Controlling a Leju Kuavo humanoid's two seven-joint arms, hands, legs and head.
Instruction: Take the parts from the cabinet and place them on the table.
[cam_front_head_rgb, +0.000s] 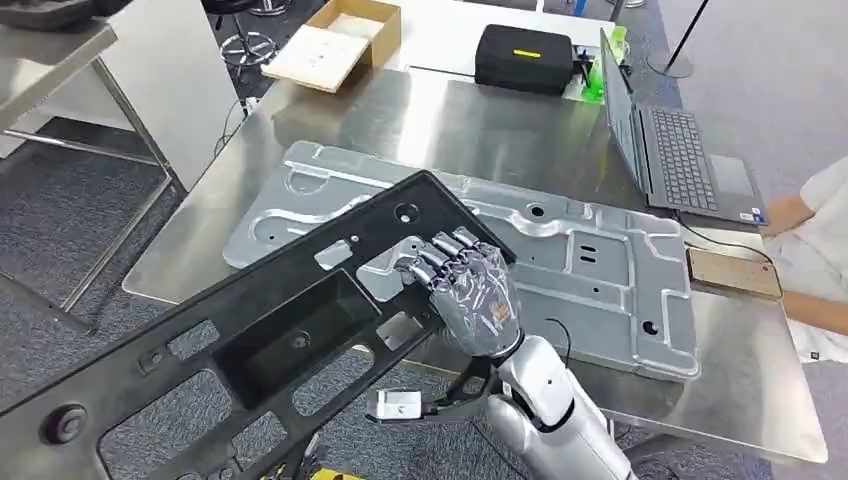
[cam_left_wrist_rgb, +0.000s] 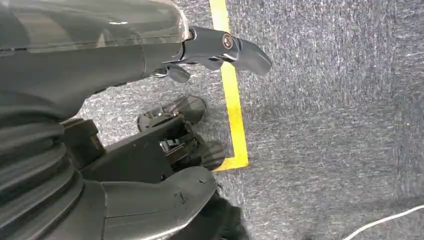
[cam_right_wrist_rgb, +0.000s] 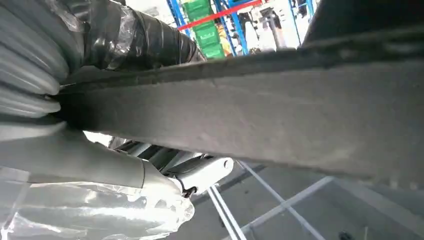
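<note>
Over the worktop (cam_front_head_rgb: 300, 110) edge, the right robot hand (cam_front_head_rgb: 470, 290) is clamped on a black plastic panel (cam_front_head_rgb: 250, 340), held tilted above a silver stamped plate (cam_front_head_rgb: 560, 270). Placement is judged in hand; lowering flat is called for next.

Black panel (cam_front_head_rgb: 250, 340), matte, cutouts showing grey carpet (cam_front_head_rgb: 60, 210) speckled. Silver plate (cam_front_head_rgb: 560, 270), stamped, bare metal. Desk (cam_front_head_rgb: 420, 120) brushed steel, shiny. Right hand (cam_front_head_rgb: 470, 290) silver-grey, shiny silver fingers. Black case (cam_front_head_rgb: 525, 60), yellow stripe. Grey laptop (cam_front_head_rgb: 680, 150). Tan box (cam_front_head_rgb: 335, 40). Floor tape (cam_left_wrist_rgb: 232, 90) yellow. Left hand (cam_left_wrist_rgb: 100, 65) dark grey.
</note>
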